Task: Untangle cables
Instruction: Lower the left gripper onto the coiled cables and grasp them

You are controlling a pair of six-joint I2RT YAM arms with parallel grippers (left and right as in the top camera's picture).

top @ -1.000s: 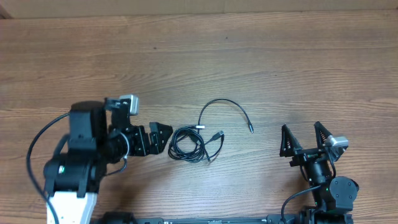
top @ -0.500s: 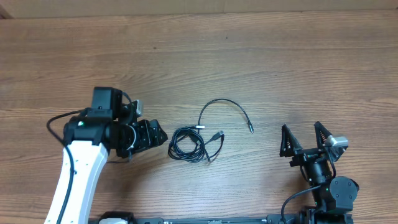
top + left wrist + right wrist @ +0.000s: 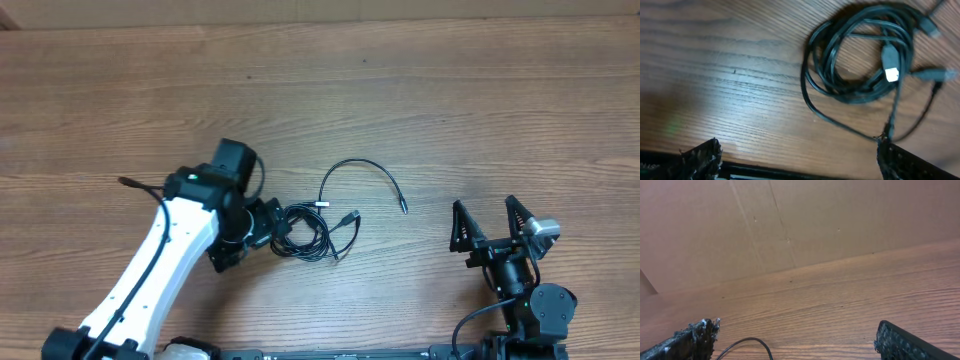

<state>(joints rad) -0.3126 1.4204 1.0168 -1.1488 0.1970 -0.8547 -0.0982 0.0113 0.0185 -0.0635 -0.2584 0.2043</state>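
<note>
Your left fingers (image 3: 905, 162) are swinging in from well apart and are now hanging spread wide over the bunched cables (image 3: 820, 55), which are lying on the counter (image 3: 400, 100) just ahead of them. I judge you are lining up a first pull. Your right fingers (image 3: 460, 230) are staying spread, gripping nothing. No containers are showing.
</note>
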